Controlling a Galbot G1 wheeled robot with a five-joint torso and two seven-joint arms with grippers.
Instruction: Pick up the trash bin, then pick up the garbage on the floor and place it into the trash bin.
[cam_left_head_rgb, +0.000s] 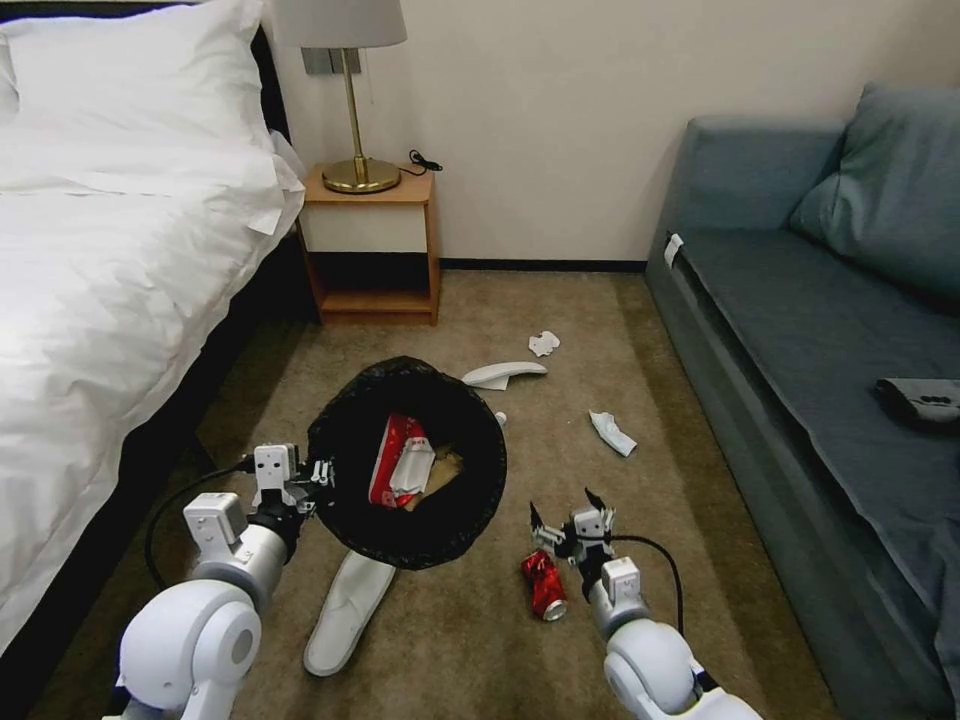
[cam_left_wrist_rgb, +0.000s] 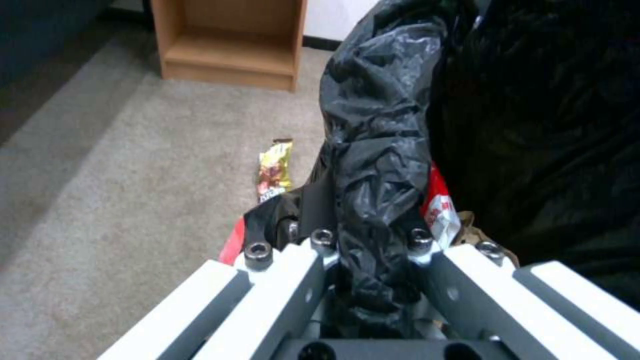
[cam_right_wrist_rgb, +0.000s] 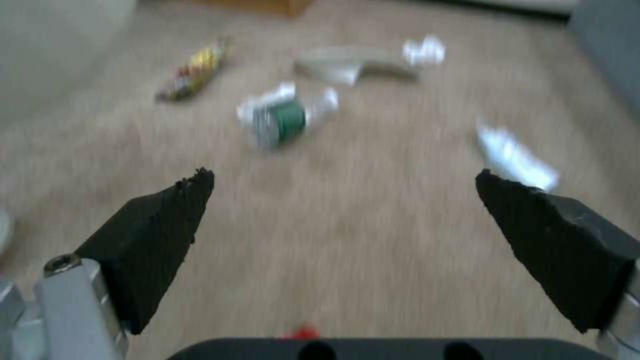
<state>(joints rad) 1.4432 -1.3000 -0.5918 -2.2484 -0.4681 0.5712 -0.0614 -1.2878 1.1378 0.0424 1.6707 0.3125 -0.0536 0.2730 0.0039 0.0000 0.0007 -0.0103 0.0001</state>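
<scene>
The trash bin (cam_left_head_rgb: 472, 500), lined with a crinkly black bag, hangs tilted above the carpet. My left gripper (cam_left_head_rgb: 318, 474) is shut on its left rim; the left wrist view shows the bag's rim (cam_left_wrist_rgb: 380, 125) pinched between the fingers. A red packet (cam_left_head_rgb: 398, 460) and brown paper (cam_left_head_rgb: 447, 470) lie inside. My right gripper (cam_left_head_rgb: 567, 513) is open just above a red can (cam_left_head_rgb: 545, 586). On the floor lie two white slippers (cam_left_head_rgb: 350, 610) (cam_left_head_rgb: 503, 373), tissues (cam_left_head_rgb: 543, 343) (cam_left_head_rgb: 612, 432), a small bottle (cam_right_wrist_rgb: 287, 117) and a gold wrapper (cam_left_wrist_rgb: 275, 170).
A bed (cam_left_head_rgb: 110, 280) fills the left side. A wooden nightstand (cam_left_head_rgb: 372, 250) with a lamp stands at the back wall. A blue-grey sofa (cam_left_head_rgb: 820, 350) runs along the right, with a grey garment (cam_left_head_rgb: 925, 400) on its seat. Open carpet lies between them.
</scene>
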